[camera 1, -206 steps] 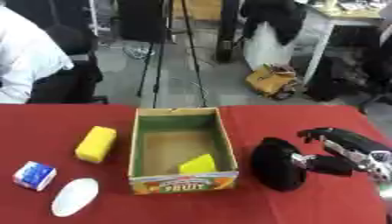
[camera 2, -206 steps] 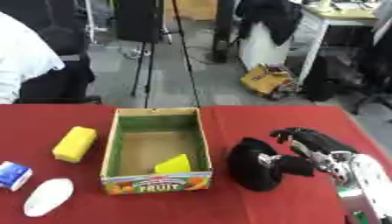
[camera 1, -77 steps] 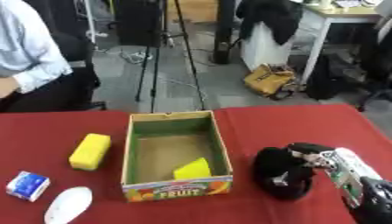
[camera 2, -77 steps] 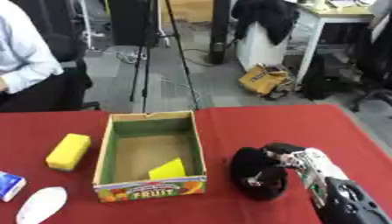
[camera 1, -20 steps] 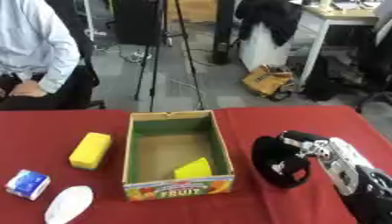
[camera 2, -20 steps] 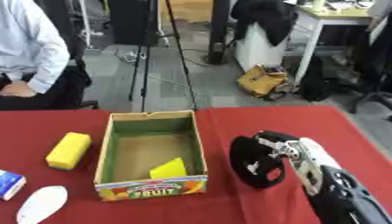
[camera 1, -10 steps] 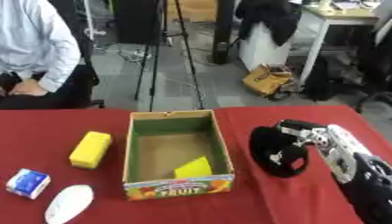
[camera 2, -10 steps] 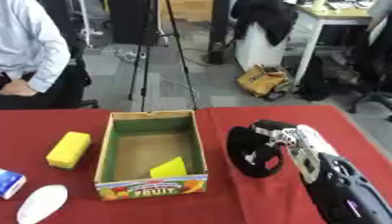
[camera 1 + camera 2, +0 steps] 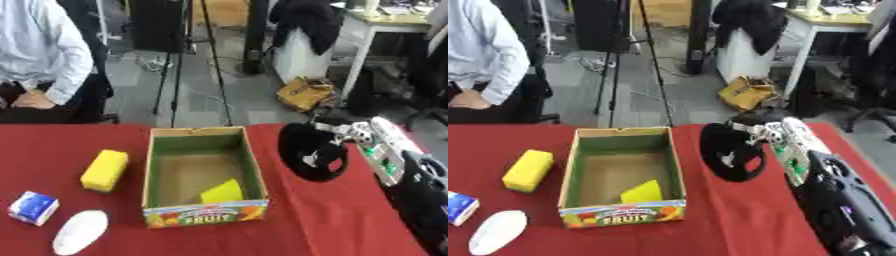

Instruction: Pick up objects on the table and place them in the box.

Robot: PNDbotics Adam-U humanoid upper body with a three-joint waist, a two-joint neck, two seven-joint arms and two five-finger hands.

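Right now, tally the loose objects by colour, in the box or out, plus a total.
Yellow: 2, the sponge on the table and the piece in the box
Black: 1, the object held by the right hand
White: 1, the oval
Blue and white: 1, the small carton
Total: 5

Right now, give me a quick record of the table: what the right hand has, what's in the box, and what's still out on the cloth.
right hand: curled on the black object, held right of the box
box: open, "FRUIT" on its front, a yellow piece inside
left of box: yellow sponge, blue and white carton, white oval object
surface: red tablecloth
left hand: not in view
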